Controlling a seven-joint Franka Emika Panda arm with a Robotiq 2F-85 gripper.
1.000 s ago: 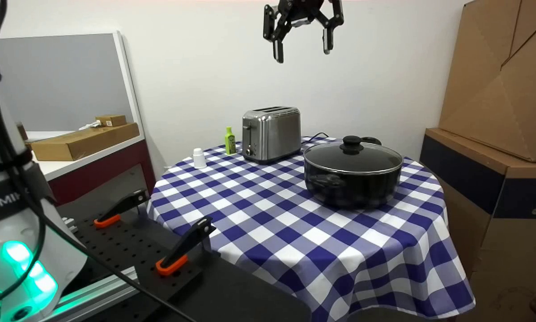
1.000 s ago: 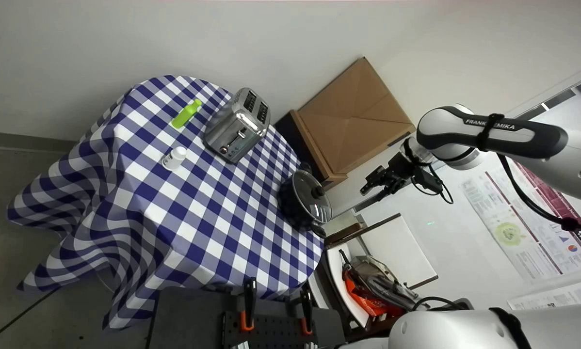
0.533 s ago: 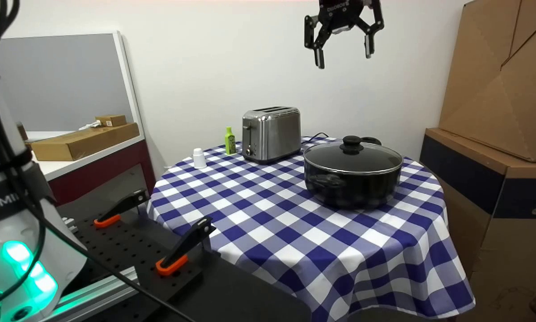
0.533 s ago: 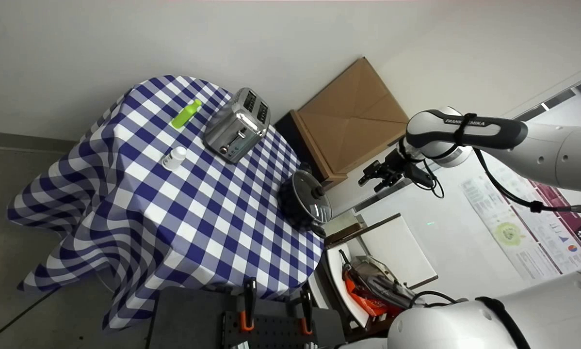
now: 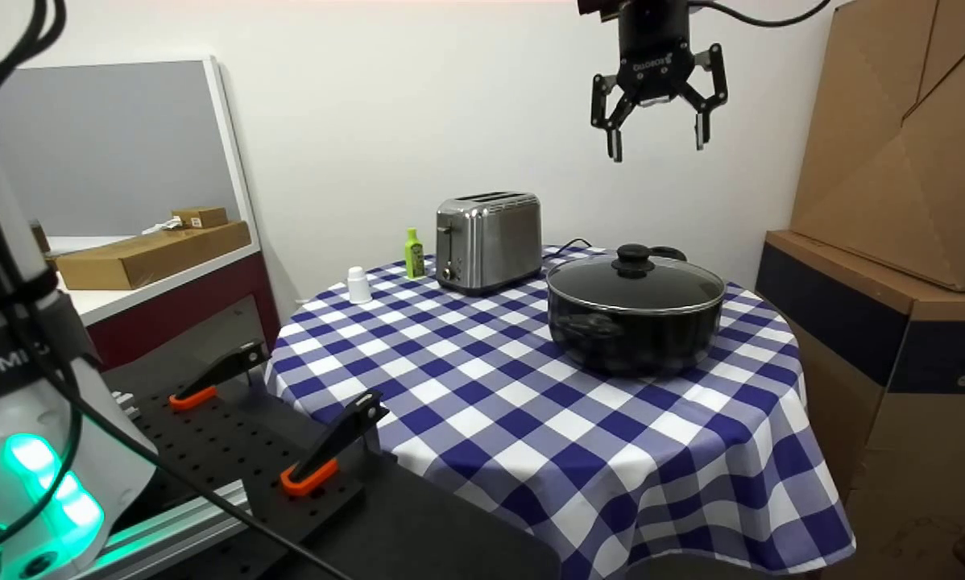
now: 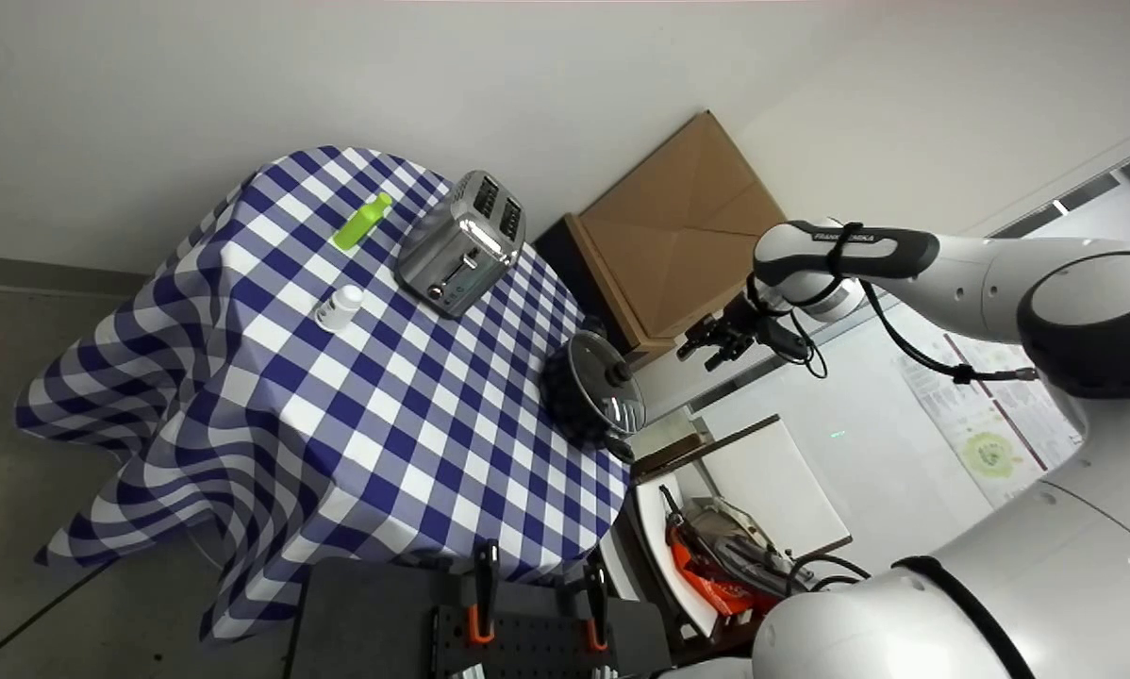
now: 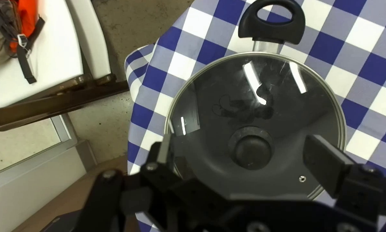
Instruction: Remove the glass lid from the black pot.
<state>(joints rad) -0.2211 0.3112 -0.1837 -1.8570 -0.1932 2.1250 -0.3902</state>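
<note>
Hanging above the smooth, shallow-domed glass lid (image 5: pixel 637 293), the end effector (image 5: pixel 658 151) has its angular black jaws spread wide; the lid, metal-rimmed and black-knobbed, covers the round, glossy black pot (image 5: pixel 635 345) on the checked, cloth-draped worktop (image 5: pixel 450 354).
</note>
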